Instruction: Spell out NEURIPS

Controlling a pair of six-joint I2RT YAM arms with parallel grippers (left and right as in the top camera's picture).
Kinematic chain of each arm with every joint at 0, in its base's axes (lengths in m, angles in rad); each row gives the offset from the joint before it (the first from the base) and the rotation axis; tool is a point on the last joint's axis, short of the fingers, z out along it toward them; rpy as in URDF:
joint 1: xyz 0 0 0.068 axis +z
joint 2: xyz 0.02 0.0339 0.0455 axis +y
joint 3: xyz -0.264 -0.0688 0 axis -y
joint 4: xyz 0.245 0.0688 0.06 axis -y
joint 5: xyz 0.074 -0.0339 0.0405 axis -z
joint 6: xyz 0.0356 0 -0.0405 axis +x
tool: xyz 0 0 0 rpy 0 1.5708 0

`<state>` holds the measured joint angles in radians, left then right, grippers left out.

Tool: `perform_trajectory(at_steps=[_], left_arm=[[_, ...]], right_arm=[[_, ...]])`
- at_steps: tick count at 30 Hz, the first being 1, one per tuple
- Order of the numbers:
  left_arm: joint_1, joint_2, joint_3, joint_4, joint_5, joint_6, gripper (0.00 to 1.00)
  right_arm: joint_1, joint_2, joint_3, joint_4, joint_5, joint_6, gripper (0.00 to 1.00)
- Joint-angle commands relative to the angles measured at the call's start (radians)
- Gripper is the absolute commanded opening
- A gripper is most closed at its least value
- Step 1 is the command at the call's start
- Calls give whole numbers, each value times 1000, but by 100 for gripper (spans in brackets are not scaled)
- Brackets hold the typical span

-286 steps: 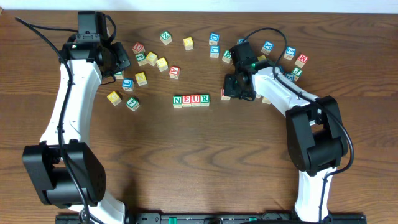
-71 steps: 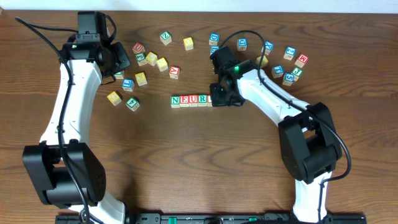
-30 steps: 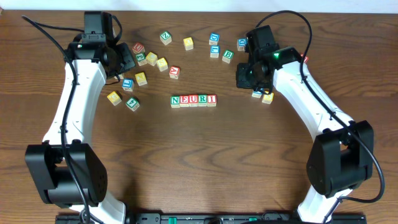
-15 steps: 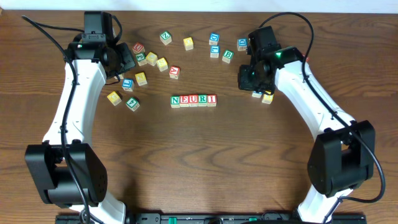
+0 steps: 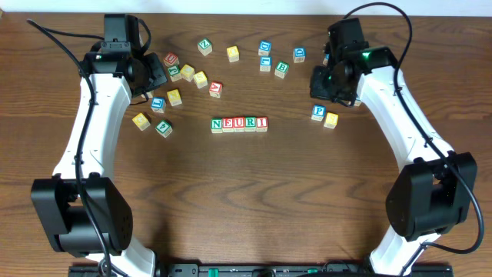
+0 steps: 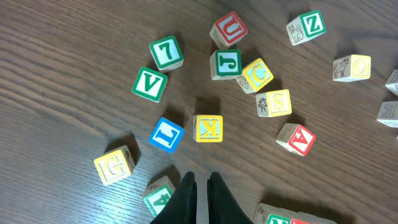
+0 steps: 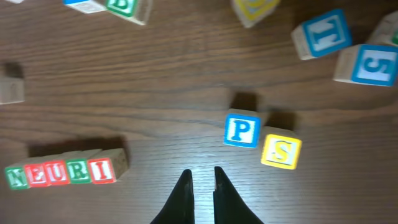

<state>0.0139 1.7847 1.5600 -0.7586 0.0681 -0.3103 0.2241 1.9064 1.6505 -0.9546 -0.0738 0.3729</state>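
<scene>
Five cubes spell N, E, U, R, I in a row (image 5: 239,124) at the table's middle; the right wrist view has this row (image 7: 62,172) at lower left. A blue-framed P cube (image 5: 318,113) and a yellow-faced S cube (image 5: 331,120) lie side by side to the right of the row, also clear in the right wrist view as the P cube (image 7: 242,130) and the S cube (image 7: 281,151). My right gripper (image 5: 324,93) hovers just behind them, shut and empty (image 7: 201,175). My left gripper (image 5: 151,75) hangs shut and empty (image 6: 200,179) over the left cluster.
Loose cubes lie at the left: a red U (image 6: 228,28), a green J (image 6: 225,64), a yellow K (image 6: 208,127), a blue L (image 6: 166,134), a yellow G (image 6: 115,165). More cubes sit along the back, among them a green B (image 5: 282,68).
My right gripper left the I cube at the row's end, then swung up and to the right, uncovering the P and S cubes. The left arm has barely moved.
</scene>
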Motion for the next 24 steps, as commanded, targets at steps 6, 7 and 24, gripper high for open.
perform_trajectory(at_steps=[6,7,24], left_arm=[[1,9,-8,-3,-16,2,8],[1,9,-8,-3,-16,2,9],[1,9,-8,-3,-16,2,8]], right_arm=[[-24,-1,21,-21,76,-15,7],[-24,9,21,-21,76,-15,7],[-24,141,21,31,151,-3,2]])
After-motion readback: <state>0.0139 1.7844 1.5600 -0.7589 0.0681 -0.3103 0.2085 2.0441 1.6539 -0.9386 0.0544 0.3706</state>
